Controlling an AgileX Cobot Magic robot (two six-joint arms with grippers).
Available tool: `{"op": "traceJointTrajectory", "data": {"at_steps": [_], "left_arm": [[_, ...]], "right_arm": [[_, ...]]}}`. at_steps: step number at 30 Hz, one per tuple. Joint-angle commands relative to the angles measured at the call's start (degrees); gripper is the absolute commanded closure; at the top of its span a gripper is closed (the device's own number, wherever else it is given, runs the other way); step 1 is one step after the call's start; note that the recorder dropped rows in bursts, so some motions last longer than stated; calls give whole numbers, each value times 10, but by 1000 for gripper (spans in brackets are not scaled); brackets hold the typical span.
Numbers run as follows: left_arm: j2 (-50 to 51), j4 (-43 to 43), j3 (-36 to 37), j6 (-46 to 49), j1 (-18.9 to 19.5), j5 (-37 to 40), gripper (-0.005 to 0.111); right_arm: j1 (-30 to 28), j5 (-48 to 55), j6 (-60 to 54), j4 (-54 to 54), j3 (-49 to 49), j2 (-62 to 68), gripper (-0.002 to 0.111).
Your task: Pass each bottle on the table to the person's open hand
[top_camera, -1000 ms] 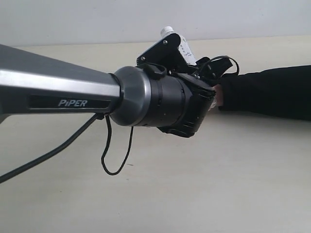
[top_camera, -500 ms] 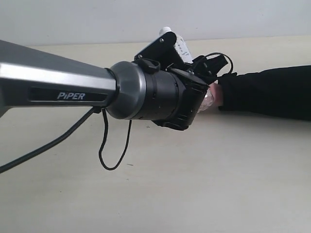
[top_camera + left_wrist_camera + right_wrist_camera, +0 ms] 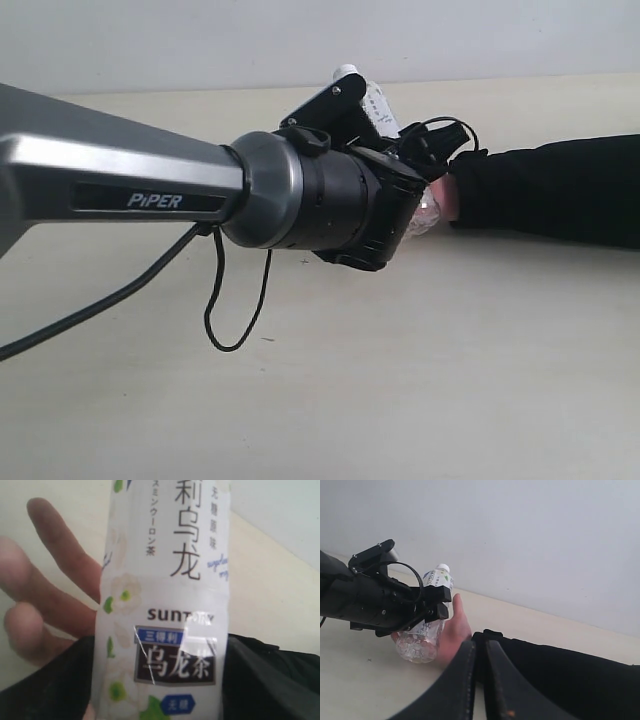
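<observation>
Easing the clear plastic white-capped bottle [image 3: 426, 630] down onto the person's open bare hand [image 3: 454, 630] at three o'clock, my left fingers [image 3: 439, 595] stay clamped on it; release next.

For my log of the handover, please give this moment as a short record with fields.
bottle: white cap, flowered white label, tilted, base against the hand
left gripper: shut on the bottle
hand: open, fingers spread
sleeve: black, on the person's arm
right gripper: shut, holds nothing
table: pale, under the arm
</observation>
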Motion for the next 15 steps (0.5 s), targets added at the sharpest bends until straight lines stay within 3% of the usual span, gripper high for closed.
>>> {"op": "traceJointTrajectory", "data": {"at_steps": [1, 11, 15], "left_arm": [[2, 5, -4, 3, 3, 1, 39], [2, 5, -4, 5, 3, 1, 39], [2, 5, -4, 6, 3, 1, 26]], "right_arm": [[-2, -2, 3, -1, -4, -3, 100], [-2, -2, 3, -1, -4, -3, 100], [-2, -2, 3, -1, -4, -3, 100]]}}
